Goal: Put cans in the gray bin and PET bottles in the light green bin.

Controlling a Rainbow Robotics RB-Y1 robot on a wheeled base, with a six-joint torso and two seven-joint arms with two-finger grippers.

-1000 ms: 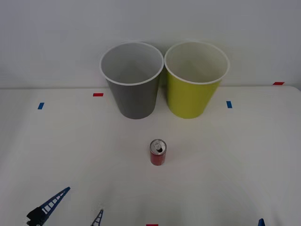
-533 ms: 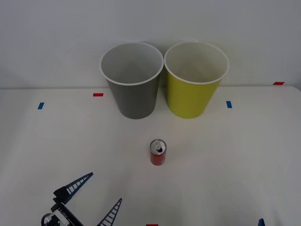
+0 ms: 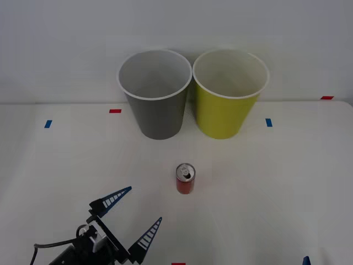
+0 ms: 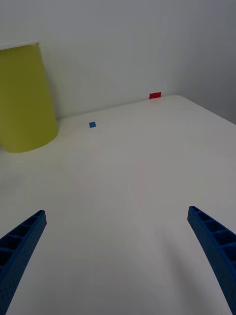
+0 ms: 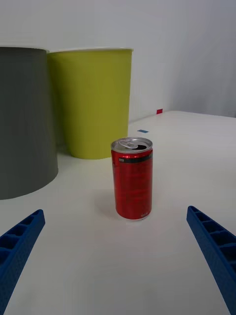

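A: What is seen nearest on the tabletop (image 3: pixel 265 187)?

B: The left claw (image 3: pixel 134 217) is found low at the front left, its two blue ribbed fingers spread wide and nothing held between them. It is pointed toward the can (image 3: pixel 185 178), with bare surface between. The right claw (image 4: pixel 118 256) is parked at the near right edge, likewise spread wide and empty, facing bare tabletop beside the green bin.

A: And the can itself?

B: It is stood upright near the middle, red with a silver top and an opened pull-tab. In the left wrist view the can (image 5: pixel 132 178) is framed between the fingers (image 5: pixel 211 246), so the approach looks roughly lined up, though it sits slightly toward one side.

A: Beyond that?

B: The gray bin (image 3: pixel 155 94) and the light green bin (image 3: pixel 229 92) are set side by side at the back, close together, rims up, well apart from the can. No bottle is seen.

A: What could be spoiled from here?

B: The can is light and narrow-based; if one finger were brought against it before the other, it would probably be nudged over and set rolling. An opened can might also be dented if squeezed hard, or slip if gripped too near the rim. Later, because the bins stand so close, a release made a little too far right could see the can dropped into the green one, or bounced off the shared rims.
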